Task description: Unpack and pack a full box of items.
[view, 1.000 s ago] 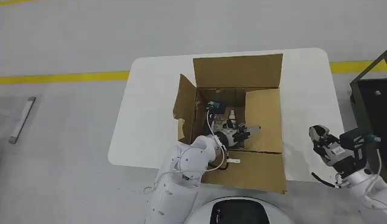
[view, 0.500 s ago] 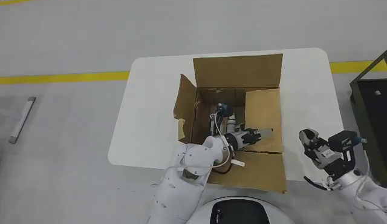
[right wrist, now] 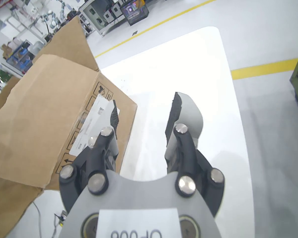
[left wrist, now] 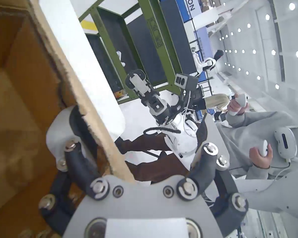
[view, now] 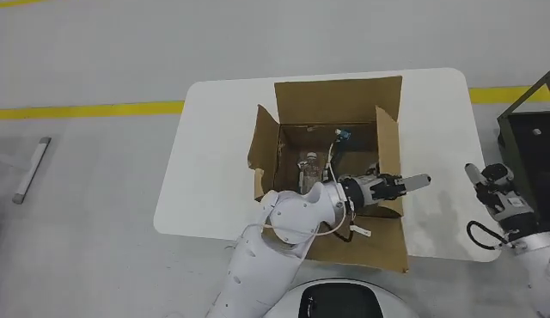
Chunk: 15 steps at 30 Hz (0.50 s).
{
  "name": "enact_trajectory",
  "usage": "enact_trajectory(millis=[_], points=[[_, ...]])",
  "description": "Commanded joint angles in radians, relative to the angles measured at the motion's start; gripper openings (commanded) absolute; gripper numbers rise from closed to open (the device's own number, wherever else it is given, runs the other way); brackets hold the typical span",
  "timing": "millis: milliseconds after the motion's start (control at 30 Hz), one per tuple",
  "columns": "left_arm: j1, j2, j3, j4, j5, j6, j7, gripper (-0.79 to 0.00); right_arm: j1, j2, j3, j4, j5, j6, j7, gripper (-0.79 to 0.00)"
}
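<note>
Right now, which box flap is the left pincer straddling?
The right-hand flap, nearly upright in the open left pincer; far flap, left flap and near flap splay outward.

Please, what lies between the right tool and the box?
Bare table, plus the left tool poking over the box flap, in the top view.
</note>
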Motion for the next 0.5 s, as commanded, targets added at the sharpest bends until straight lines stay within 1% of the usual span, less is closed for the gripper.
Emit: enact_trajectory(millis=[0, 100, 200, 267, 300, 400, 467], points=[[-0.033, -0.009, 0.046, 0.028, -0.01, -0.034, 0.0, 0.0, 0.003, 0.0, 0.034, 0.003, 0.109, 0.009, 0.039, -0.505], [-0.081, -0.024, 0.108, 0.084, -0.01, -0.064, 0.009, 0.0, 0.005, 0.0, 0.081, 0.008, 0.218, 0.025, 0.086, -0.511], [-0.123, -0.042, 0.161, 0.138, -0.026, -0.086, 0.019, 0.0, 0.005, -0.001, 0.124, 0.016, 0.32, 0.042, 0.114, -0.449], [-0.151, -0.052, 0.19, 0.173, -0.031, -0.096, 0.02, 0.0, 0.003, -0.001, 0.15, 0.02, 0.361, 0.05, 0.138, -0.175], [-0.162, -0.057, 0.202, 0.193, -0.029, -0.095, 0.02, 0.0, 0.003, -0.001, 0.161, 0.024, 0.394, 0.05, 0.152, 0.0], [-0.184, -0.069, 0.223, 0.237, -0.047, -0.091, 0.025, 0.0, 0.005, 0.0, 0.188, 0.033, 0.449, 0.035, 0.208, 0.0], [-0.196, -0.073, 0.231, 0.259, -0.046, -0.084, 0.022, 0.0, 0.003, 0.003, 0.193, 0.03, 0.473, 0.003, 0.263, 0.0]])
